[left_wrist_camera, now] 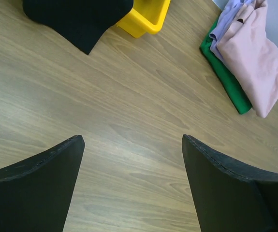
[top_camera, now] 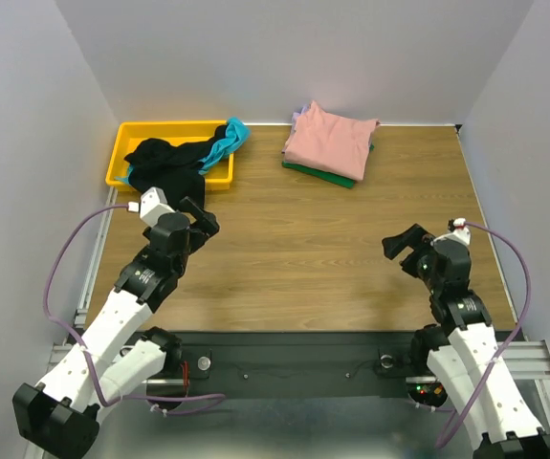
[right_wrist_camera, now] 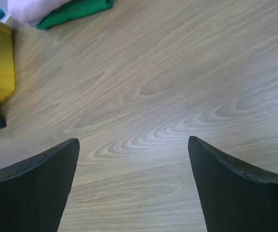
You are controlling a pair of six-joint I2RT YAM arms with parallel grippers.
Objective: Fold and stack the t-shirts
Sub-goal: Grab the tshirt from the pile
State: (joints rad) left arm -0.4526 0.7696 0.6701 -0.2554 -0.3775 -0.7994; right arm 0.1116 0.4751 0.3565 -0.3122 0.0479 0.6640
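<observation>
A folded stack sits at the back of the table: a salmon-pink t-shirt on top, a lavender edge under it, and a green t-shirt at the bottom. A black t-shirt and a teal t-shirt hang crumpled over the yellow bin. My left gripper hovers open just in front of the bin, over bare wood. At the right side of the table my right gripper is open too, with nothing between its fingers.
The bin stands at the back left corner. Grey walls close in the table on three sides. A black rail with the arm bases runs along the near edge. Purple cables loop from both wrists.
</observation>
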